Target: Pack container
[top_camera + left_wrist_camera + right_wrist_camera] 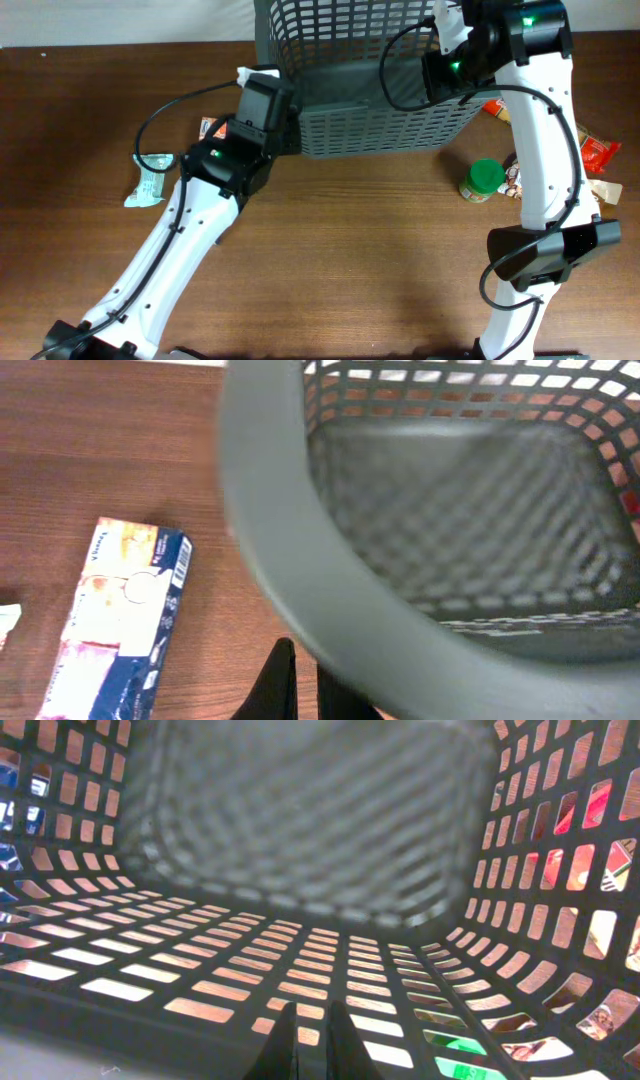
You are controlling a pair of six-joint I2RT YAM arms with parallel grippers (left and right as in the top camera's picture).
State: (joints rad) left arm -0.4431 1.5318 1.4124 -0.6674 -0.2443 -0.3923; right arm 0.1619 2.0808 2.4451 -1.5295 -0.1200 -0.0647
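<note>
The container is a large dark grey lattice basket at the back middle of the table. My left gripper is at its left rim. In the left wrist view the left gripper is shut, with nothing between its fingers, right beside the thick rim. My right gripper reaches inside the basket at its right side. The right wrist view shows the right gripper shut and empty just above a slotted wall. A blue and white packet lies on the table left of the basket.
A white and green packet and an orange packet lie to the left of the left arm. A green-lidded jar and red packets sit to the right of the basket by the right arm.
</note>
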